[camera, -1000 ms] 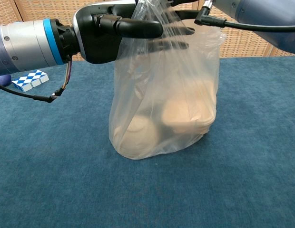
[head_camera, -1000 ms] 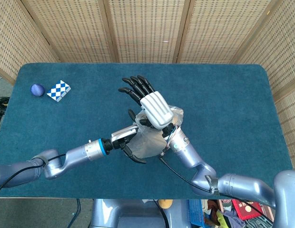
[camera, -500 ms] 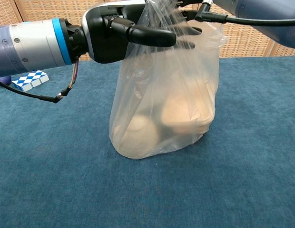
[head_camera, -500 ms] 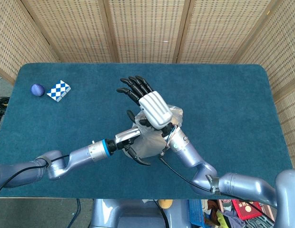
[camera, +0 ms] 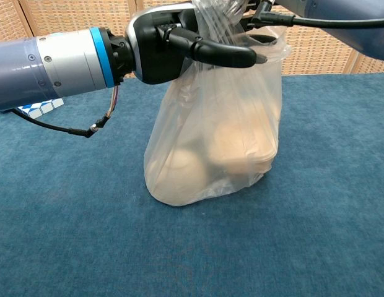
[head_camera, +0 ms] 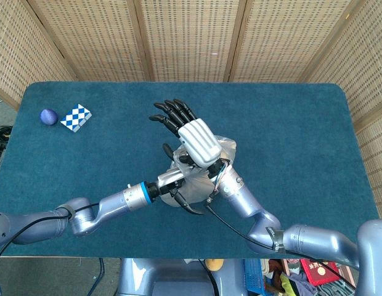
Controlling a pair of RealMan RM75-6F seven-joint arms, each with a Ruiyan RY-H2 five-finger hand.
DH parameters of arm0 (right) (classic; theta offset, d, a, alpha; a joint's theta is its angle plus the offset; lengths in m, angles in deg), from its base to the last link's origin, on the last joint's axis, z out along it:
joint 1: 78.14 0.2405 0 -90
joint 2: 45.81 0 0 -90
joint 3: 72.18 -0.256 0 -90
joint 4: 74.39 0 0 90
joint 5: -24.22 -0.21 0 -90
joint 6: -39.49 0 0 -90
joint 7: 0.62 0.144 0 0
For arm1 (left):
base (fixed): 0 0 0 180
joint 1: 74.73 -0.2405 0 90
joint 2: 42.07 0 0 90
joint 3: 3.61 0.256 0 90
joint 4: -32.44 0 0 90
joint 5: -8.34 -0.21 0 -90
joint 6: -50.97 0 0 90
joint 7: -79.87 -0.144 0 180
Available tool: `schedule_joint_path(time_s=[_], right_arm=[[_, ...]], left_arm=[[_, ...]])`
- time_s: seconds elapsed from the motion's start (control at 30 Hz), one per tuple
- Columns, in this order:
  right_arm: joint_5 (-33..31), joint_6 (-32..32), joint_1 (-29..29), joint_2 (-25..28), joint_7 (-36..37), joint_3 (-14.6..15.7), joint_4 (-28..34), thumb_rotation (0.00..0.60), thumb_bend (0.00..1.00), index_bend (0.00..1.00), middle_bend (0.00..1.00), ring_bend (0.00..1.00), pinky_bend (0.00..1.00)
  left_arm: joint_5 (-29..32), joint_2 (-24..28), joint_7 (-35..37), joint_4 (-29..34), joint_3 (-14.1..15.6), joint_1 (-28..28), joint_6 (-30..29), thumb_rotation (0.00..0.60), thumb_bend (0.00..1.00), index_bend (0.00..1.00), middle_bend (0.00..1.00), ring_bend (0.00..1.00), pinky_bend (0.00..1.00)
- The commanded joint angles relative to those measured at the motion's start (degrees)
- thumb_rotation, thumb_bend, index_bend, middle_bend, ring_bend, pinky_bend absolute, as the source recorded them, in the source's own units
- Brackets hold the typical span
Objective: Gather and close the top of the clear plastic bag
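Clear plastic bag [camera: 217,142] stands upright near the middle of the blue-carpeted bench [head_camera: 289,123], with pale rounded items [camera: 241,148] inside. The left hand [camera: 179,46] reaches in from the left and grasps the bag's gathered top, its dark fingers [camera: 226,54] wrapped across the film. The right hand [head_camera: 192,132] sits above the bag mouth with its fingers spread flat toward the far edge; whether it holds any plastic cannot be told. A blue ball [head_camera: 48,116] and a blue-white checkered block [head_camera: 76,116] lie near the far-left corner, just beside each other.
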Motion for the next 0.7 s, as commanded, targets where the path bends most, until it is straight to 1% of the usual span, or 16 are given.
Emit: schedule_joint_path(time_s=[0.03, 0.37, 0.5, 0.57, 0.7], right_arm=[[-0.1, 0.2, 0.0, 0.1, 0.0, 0.0, 0.1, 0.6, 0.56, 0.18, 0.11, 0.0, 0.0], [-0.5, 1.0, 0.1, 1.1, 0.3, 0.2, 1.4, 0.6, 0.56, 0.18, 0.11, 0.0, 0.0], [-0.8, 1.0, 0.1, 1.5, 0.4, -0.2, 1.8, 0.6, 0.56, 0.18, 0.11, 0.0, 0.0], [-1.1, 1.0, 0.1, 1.7, 0.4, -0.4, 1.9, 0.6, 0.56, 0.18, 0.11, 0.0, 0.0], [-1.6, 1.0, 0.0, 2.0, 0.5, -0.6, 2.0, 0.6, 0.56, 0.18, 0.11, 0.0, 0.0]], left_arm=[[0.5, -0.5, -0.6, -0.1, -0.5, 0.0, 0.3, 0.6, 0.15, 0.0, 0.0, 0.0, 0.03], [1.9, -2.1, -4.8, -0.6, -2.3, -0.9, -0.3, 0.6, 0.15, 0.0, 0.0, 0.0, 0.02], [1.7, -2.9, -6.9, -0.9, -2.3, -1.9, -1.6, 0.6, 0.15, 0.01, 0.0, 0.03, 0.02], [1.6, -3.1, -7.9, -0.9, -1.7, -2.6, -2.0, 0.584, 0.15, 0.02, 0.0, 0.04, 0.02], [1.2, -2.9, -7.7, -0.7, -1.3, -3.6, -3.0, 0.546, 0.15, 0.0, 0.0, 0.03, 0.04]])
